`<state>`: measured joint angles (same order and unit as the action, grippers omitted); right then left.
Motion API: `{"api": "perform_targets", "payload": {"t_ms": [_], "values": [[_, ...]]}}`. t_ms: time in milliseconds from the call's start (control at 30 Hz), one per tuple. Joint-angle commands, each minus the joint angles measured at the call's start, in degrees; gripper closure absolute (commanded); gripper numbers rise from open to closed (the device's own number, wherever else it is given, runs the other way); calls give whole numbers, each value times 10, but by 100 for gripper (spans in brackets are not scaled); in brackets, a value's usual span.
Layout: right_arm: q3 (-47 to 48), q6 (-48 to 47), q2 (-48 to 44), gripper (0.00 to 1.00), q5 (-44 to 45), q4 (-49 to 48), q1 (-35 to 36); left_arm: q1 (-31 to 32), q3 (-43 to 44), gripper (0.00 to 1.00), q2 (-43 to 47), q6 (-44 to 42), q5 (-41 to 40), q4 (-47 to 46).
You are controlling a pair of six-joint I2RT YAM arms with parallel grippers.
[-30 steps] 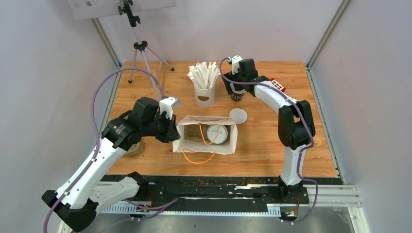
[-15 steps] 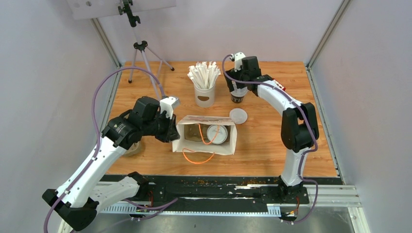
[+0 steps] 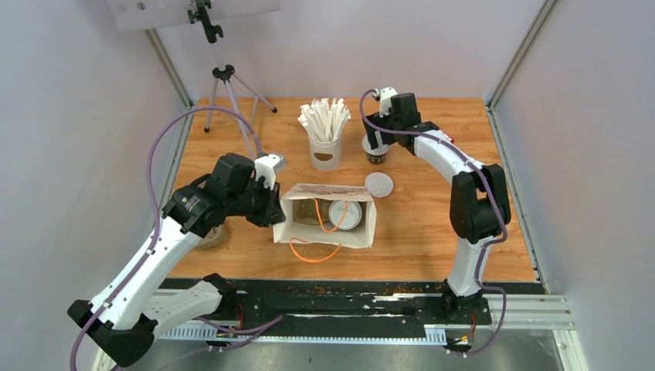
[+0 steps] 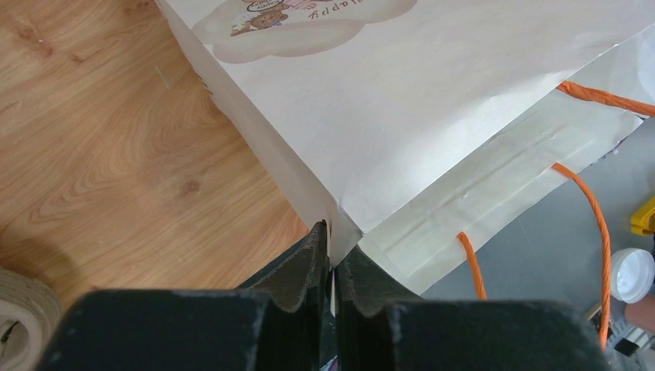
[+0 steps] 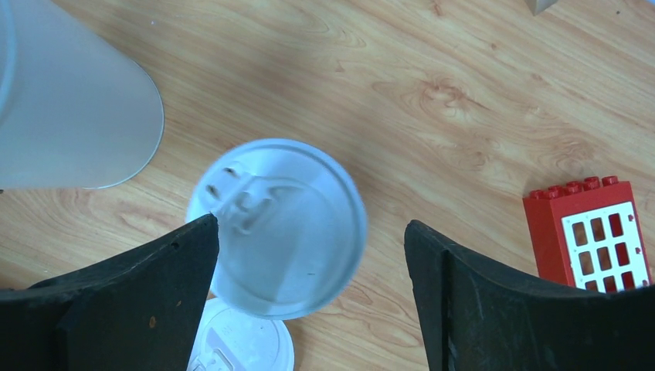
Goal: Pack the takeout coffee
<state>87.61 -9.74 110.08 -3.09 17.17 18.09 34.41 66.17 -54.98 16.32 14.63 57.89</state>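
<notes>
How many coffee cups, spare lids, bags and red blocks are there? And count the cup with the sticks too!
Dark brown paper coffee cups with white lids: 2
Loose round white plastic lid: 1
White paper bag with orange handles: 1
White cup of paper-wrapped sticks: 1
Red toy brick with a white window: 1
Total: 6

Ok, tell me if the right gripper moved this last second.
Yes. The right gripper shifted right, farther from the white cup of sticks, above the lidded coffee cup.
</notes>
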Motion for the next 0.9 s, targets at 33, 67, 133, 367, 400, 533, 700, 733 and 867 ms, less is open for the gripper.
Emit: {"api": "perform_targets", "payload": {"t_ms": [33, 67, 133, 367, 400, 533, 700, 733, 867], "values": [[-11, 12, -14, 12, -8, -11, -5, -2, 25, 86, -4, -12, -2, -4], [-12, 13, -14, 12, -10, -10, -6, -1, 26, 86, -4, -13, -1, -4], [-14, 15, -15, 11, -15, -11, -6, -2, 26, 86, -5, -14, -3, -3], [0, 7, -26, 11, -17, -10, -6, -1, 30, 86, -7, -19, -7, 2], [5, 3, -28, 11, -15, -8, -6, -2, 30, 86, -7, -19, -8, 2], [29, -6, -33, 10, -16, 2, -6, -1, 30, 86, -8, -21, -7, 2], [26, -8, -29, 8, -36, -2, -6, -1, 34, 86, -12, -26, -10, 3], [28, -9, -28, 8, -38, 0, -6, -2, 35, 86, -13, -26, -10, 3], [29, -9, -21, 8, -35, 4, -6, -1, 35, 86, -13, -26, -9, 3]]}}
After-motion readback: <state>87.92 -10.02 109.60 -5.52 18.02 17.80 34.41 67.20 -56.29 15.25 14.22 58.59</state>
